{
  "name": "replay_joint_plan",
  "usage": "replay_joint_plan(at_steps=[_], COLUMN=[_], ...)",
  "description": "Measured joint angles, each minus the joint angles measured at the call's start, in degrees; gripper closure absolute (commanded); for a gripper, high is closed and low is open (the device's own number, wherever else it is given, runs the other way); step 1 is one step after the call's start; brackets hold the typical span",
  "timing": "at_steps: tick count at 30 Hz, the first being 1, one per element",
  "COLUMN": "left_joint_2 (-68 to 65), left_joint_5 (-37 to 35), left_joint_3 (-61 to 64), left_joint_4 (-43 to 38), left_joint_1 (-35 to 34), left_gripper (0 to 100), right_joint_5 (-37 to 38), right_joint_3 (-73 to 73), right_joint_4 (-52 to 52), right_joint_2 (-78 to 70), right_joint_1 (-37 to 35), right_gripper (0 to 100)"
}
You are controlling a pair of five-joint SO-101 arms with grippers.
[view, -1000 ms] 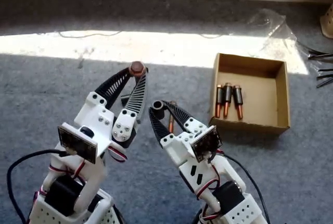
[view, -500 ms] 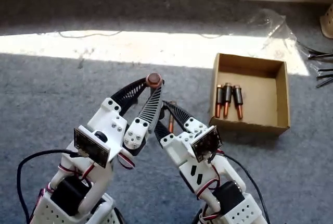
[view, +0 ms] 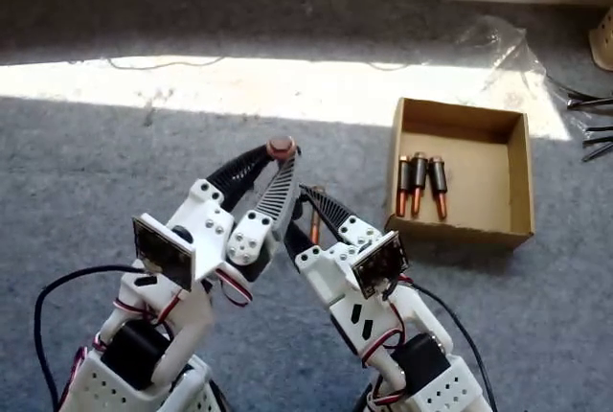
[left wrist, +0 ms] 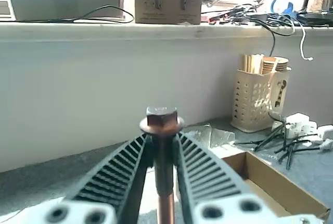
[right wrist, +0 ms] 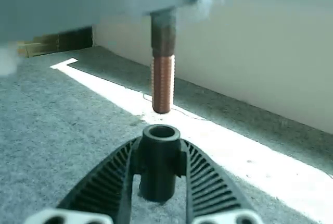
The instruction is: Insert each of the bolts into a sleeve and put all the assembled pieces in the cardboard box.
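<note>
Left gripper [view: 280, 157]: clamped on the bolt [view: 281, 148], with the shank between the fingers and the hex head above the tips. It sits well left of the cardboard box [view: 523, 177].

Right gripper [right wrist: 157, 153]: clamped on the black sleeve [right wrist: 157, 166], bore facing up. It sits between the left gripper and the box.

The bolt's threaded end hangs just above the sleeve mouth, not touching.

Box contents: three assembled pieces [view: 420, 182] lie side by side, near the wall closest to the grippers.
</note>
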State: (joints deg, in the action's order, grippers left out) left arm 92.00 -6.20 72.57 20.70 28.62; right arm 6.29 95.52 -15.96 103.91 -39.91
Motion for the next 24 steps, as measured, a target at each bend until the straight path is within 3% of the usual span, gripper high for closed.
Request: replay_joint_plan(at_steps=[7, 24], left_joint_2=[0.0, 0.0], left_joint_5=[-5.5, -5.8], left_joint_3=[0.0, 0.0], left_joint_4=[-0.5, 0.3], left_joint_1=[-3.4, -2.8], left_gripper=[99, 99], right_joint_5=[0.0, 0.0], right_joint_3=[0.0, 0.0], right_joint_4=[0.0, 0.0], right_joint_2=[0.0, 0.0], right_joint_1=[0.0, 0.0], right_gripper=[99.3, 99.3])
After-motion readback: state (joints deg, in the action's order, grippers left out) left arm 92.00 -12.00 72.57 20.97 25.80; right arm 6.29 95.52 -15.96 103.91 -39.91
